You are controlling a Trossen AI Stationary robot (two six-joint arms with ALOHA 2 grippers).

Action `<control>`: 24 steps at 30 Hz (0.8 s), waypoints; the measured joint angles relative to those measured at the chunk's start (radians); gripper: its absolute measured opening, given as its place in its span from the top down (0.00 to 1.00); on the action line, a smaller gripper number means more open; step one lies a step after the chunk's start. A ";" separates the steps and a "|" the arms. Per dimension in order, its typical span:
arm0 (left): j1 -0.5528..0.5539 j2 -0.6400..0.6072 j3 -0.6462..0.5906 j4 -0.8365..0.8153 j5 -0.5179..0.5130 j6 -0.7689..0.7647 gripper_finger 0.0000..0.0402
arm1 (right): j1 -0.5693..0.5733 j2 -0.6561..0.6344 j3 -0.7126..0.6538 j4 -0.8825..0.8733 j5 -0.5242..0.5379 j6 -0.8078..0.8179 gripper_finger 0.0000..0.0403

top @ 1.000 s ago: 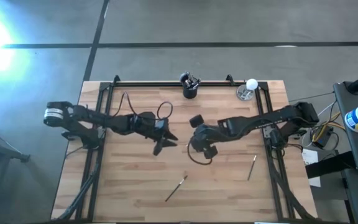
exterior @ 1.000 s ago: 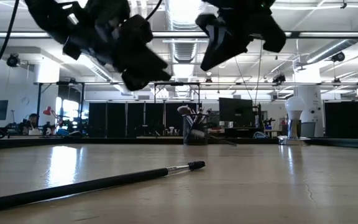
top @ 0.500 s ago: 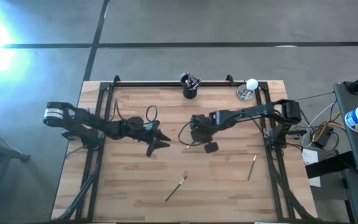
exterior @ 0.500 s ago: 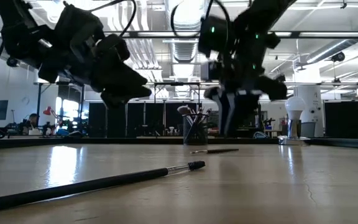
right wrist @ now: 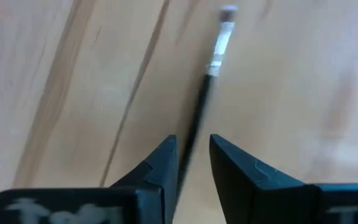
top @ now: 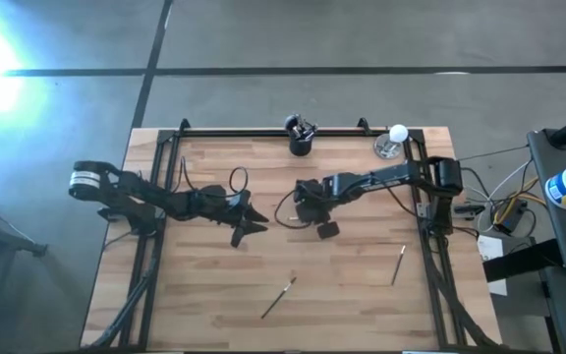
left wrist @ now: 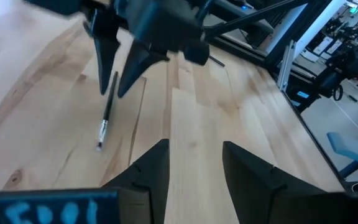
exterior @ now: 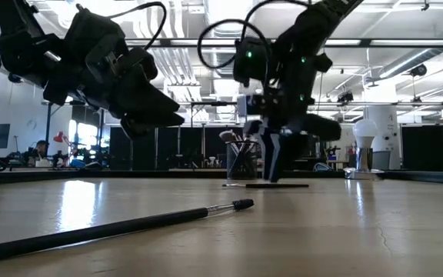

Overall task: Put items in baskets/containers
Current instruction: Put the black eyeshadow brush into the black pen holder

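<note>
Left hand (top: 251,227) (fingers (left wrist: 151,171) spread, pinching nothing) hangs above the pale wooden worktop (top: 214,295), facing the right hand. Ahead of it and nearer the front edge lies a thin dark-handled makeup brush (top: 278,297). Right hand (top: 306,207) points down at the worktop, its fingers (right wrist: 160,165) parted on either side of a second dark-handled brush with a silvery ferrule (right wrist: 207,81). Beyond it, at the far edge, stands the small black cylindrical cup (top: 301,144) with brushes in it; a third brush (top: 398,264) lies on its outer side.
</note>
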 joint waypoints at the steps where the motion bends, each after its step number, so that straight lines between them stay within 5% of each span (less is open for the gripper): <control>1: 0.000 0.000 0.000 0.001 0.000 0.000 0.65 | -0.003 -0.008 0.006 -0.005 0.005 0.016 0.79; 24: 0.000 0.000 0.000 -0.005 0.002 -0.036 0.65 | -0.014 -0.026 0.010 -0.083 -0.058 0.323 0.76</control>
